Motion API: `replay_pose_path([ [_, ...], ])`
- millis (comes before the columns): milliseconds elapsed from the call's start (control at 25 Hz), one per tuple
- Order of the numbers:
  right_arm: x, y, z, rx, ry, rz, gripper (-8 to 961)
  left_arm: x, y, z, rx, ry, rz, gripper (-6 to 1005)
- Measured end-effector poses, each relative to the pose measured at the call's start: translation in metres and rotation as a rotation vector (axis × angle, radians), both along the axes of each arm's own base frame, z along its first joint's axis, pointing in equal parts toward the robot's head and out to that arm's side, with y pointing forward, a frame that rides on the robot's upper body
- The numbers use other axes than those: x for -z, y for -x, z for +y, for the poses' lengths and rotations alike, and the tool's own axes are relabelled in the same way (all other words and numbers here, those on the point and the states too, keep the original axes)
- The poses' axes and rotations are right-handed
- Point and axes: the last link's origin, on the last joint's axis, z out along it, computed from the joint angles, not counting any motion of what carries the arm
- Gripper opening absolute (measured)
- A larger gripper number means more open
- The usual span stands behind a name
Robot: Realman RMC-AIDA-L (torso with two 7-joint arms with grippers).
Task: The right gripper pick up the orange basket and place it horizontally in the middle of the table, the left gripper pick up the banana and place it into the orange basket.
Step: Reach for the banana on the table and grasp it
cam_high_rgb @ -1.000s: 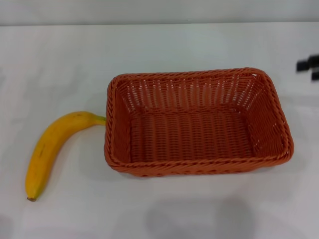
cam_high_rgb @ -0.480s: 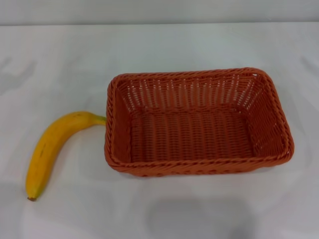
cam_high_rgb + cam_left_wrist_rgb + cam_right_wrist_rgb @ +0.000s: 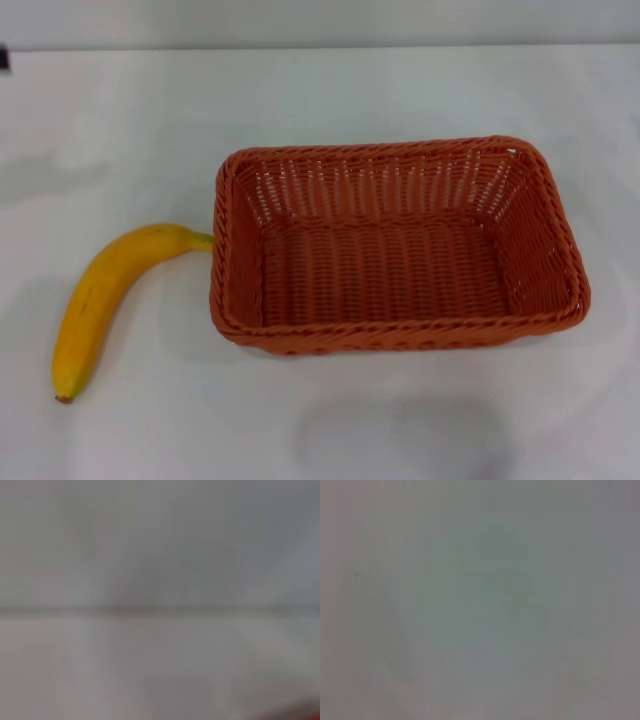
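The orange basket (image 3: 395, 245) lies lengthwise across the middle of the white table (image 3: 330, 90), open side up and empty. The yellow banana (image 3: 100, 300) rests on the table just left of it, with its greenish stem touching the basket's left rim and its brown end toward the front. A small dark sliver of my left gripper (image 3: 3, 58) shows at the far left edge, well behind the banana. The right gripper is out of view. In the left wrist view only bare table, its back edge, the grey wall behind and a bit of the orange basket (image 3: 300, 713) show.
The table's back edge (image 3: 320, 47) runs along the top of the head view, with a grey wall behind it. Bare tabletop surrounds the basket and banana. The right wrist view holds only a plain grey surface.
The right gripper, seen at the right edge one second ago, has left the view. A dark sliver has appeared at the far left edge. Basket and banana have not moved.
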Motion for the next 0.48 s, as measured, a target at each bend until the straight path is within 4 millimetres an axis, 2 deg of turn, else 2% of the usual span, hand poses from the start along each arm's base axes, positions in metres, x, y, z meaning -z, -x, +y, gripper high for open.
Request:
replay_pose_path([
  [160, -0.002, -0.004, -0.002, -0.001, -0.010, -0.030, 686, 0.010, -0.018, 0.007, -0.051, 0.160, 0.104, 858],
  [280, -0.003, -0.007, -0.005, 0.001, -0.015, -0.041, 686, 0.026, -0.024, 0.011, -0.075, 0.271, 0.154, 858],
  [480, -0.005, -0.015, -0.014, 0.008, -0.019, -0.057, 686, 0.079, -0.030, 0.020, -0.072, 0.437, 0.247, 858],
])
